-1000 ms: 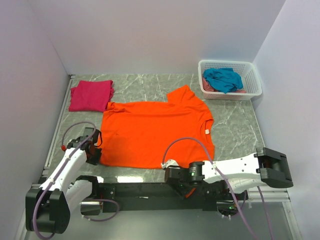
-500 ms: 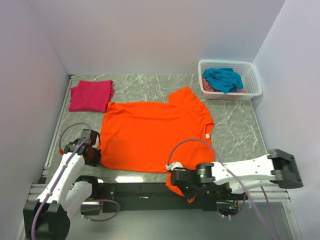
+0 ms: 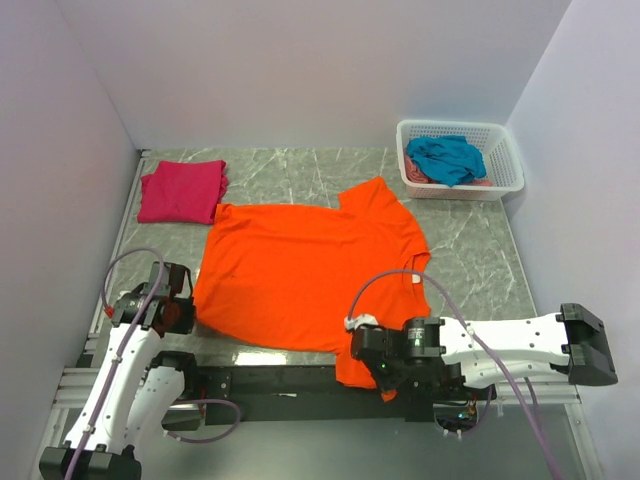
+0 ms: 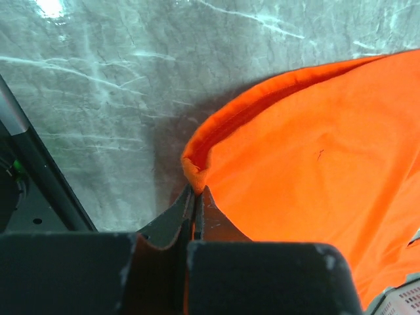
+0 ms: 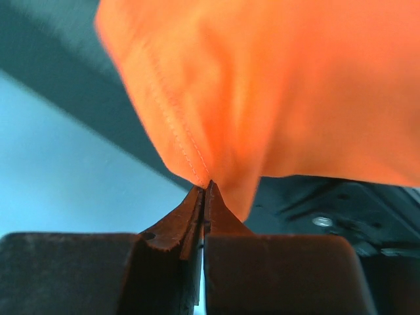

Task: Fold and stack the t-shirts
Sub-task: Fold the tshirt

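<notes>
Orange t-shirt [image 3: 300, 280], magenta t-shirt [image 3: 182, 190], grey-marbled table [image 3: 470, 250]

The grey marbled table [image 3: 470, 250] carries an orange t-shirt [image 3: 310, 270] spread across its middle. A folded magenta t-shirt [image 3: 182, 190] lies far left, a white basket [image 3: 450, 125] far right.

The top view looks down from above and behind the arms, over the whole surface [image 3: 460, 240]. Each wrist view sits close behind the left claw [image 4: 195, 197] or right claw [image 5: 205, 190], facing past its tips. All three share the orange t-shirt [image 3: 310, 270].

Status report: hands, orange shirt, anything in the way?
Left hand and right hand shut on near corners of orange t-shirt. Spread on table, unfolded. Nothing lying on it.
</notes>
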